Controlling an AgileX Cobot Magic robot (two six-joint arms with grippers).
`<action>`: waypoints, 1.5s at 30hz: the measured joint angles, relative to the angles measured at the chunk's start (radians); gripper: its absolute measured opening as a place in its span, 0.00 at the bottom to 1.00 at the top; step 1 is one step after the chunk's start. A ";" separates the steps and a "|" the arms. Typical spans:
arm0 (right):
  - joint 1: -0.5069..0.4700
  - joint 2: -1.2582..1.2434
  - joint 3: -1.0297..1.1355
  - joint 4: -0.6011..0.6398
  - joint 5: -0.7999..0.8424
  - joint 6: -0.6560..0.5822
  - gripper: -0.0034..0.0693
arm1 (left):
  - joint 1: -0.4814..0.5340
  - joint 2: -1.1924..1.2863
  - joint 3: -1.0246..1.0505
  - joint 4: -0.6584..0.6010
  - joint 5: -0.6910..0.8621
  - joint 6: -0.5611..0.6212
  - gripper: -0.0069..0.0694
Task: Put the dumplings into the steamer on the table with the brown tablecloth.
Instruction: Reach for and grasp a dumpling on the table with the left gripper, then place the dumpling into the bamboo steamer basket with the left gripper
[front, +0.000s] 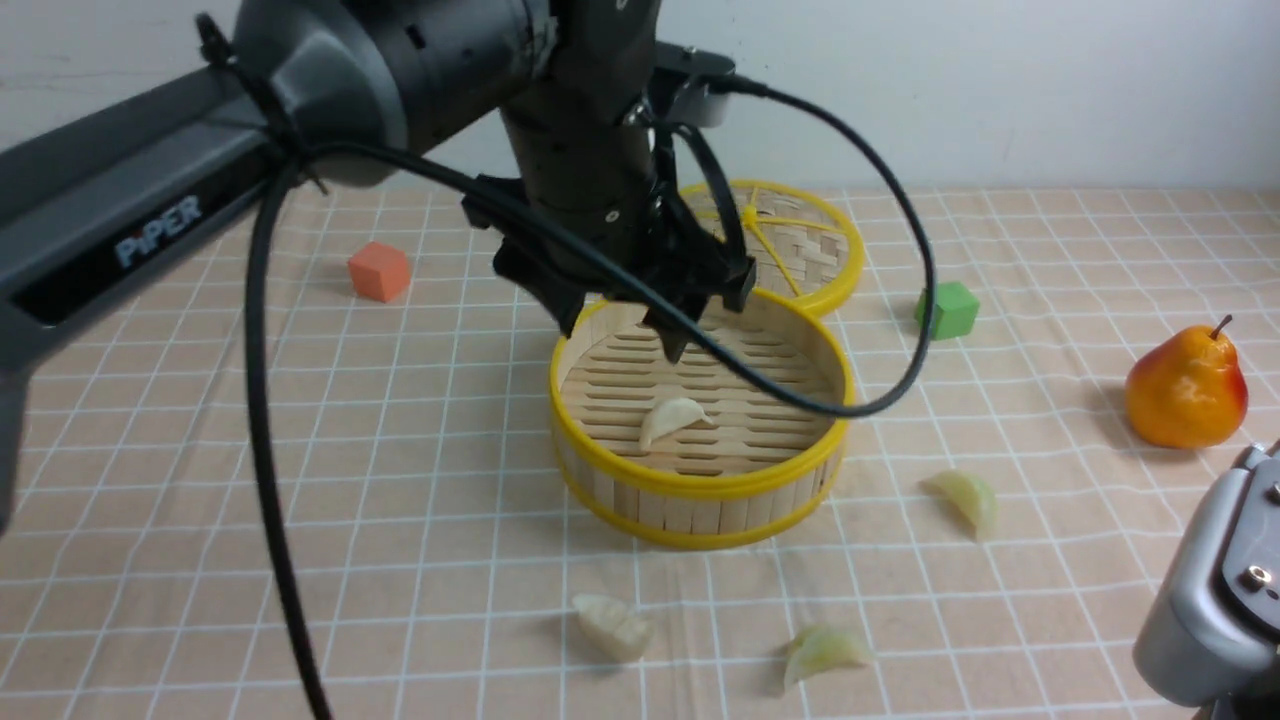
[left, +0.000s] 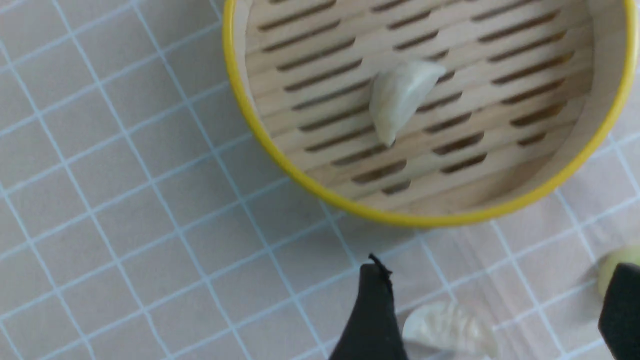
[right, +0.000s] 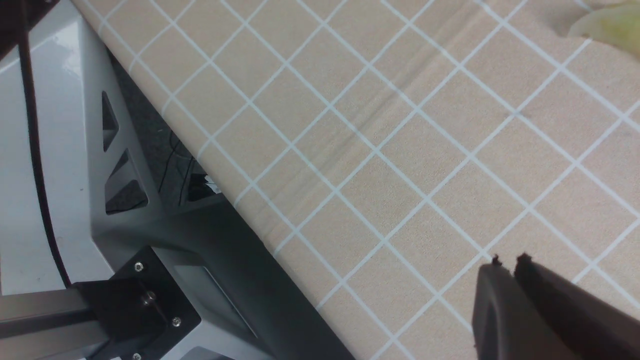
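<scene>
The left tool (front: 622, 338) hangs wide open over the steamer (front: 700, 486) and holds nothing. One white dumpling (front: 672, 417) lies inside on the slats. Only the front view shows all three others on the surface (front: 420, 560): a second white dumpling (front: 612, 627), a green dumpling (front: 825, 652) and a far green dumpling (front: 965, 497). Only the right wrist view shows the right tool (right: 509, 260): shut, empty, above the surface near its edge

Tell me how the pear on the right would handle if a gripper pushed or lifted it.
The pear stands upright on a rounded base, so a push high up would probably tip it and let it roll. Its skin looks glossy, so a grip may slip on it. Weight cannot be judged.
</scene>
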 joint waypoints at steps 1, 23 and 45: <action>0.000 0.000 0.000 0.000 -0.001 0.000 0.11 | 0.000 -0.029 0.069 -0.005 0.000 0.001 0.82; 0.000 0.000 0.000 -0.001 -0.044 -0.017 0.13 | 0.000 0.055 0.530 -0.156 -0.388 -0.360 0.82; 0.000 0.000 0.000 -0.009 -0.019 -0.025 0.16 | -0.003 0.011 0.529 -0.254 -0.342 -0.174 0.39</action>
